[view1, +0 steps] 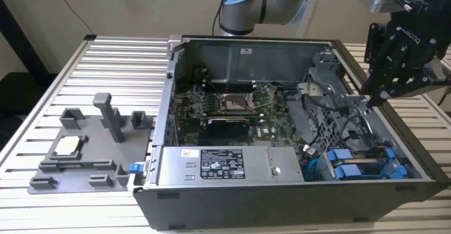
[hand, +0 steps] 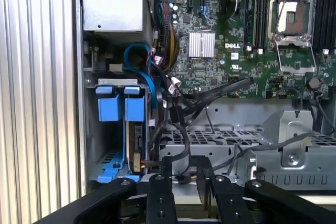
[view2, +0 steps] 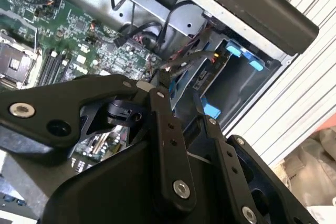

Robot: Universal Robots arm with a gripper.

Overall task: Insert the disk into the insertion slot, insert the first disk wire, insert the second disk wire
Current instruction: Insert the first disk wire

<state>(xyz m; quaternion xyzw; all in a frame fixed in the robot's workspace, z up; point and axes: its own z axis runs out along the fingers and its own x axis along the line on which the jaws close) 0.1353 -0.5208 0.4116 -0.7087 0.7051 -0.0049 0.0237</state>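
Motherboard [view1: 211, 110]: green;
Drive carriers [view1: 350, 170]: bright blue;
Computer case [view1: 282, 205]: dark grey;
Table [view1: 120, 65]: pale, ribbed in straight lines;
Gripper [view1: 375, 101]: black

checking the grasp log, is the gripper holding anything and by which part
Nothing seems held: the gripper is open near the cables beside the drive bay, with none clamped in it.

An open dark computer case [view1: 282, 205] lies on a slatted metal bench [view1: 120, 70]. Inside, a green motherboard [view1: 194, 118] carries a bare processor socket [view1: 235, 103]. A silver power supply box [view1: 218, 166] sits against the case wall nearest the exterior camera. Beside the case, toward the exterior view's left, rests a grey plastic tray [view1: 74, 180] with upright posts.
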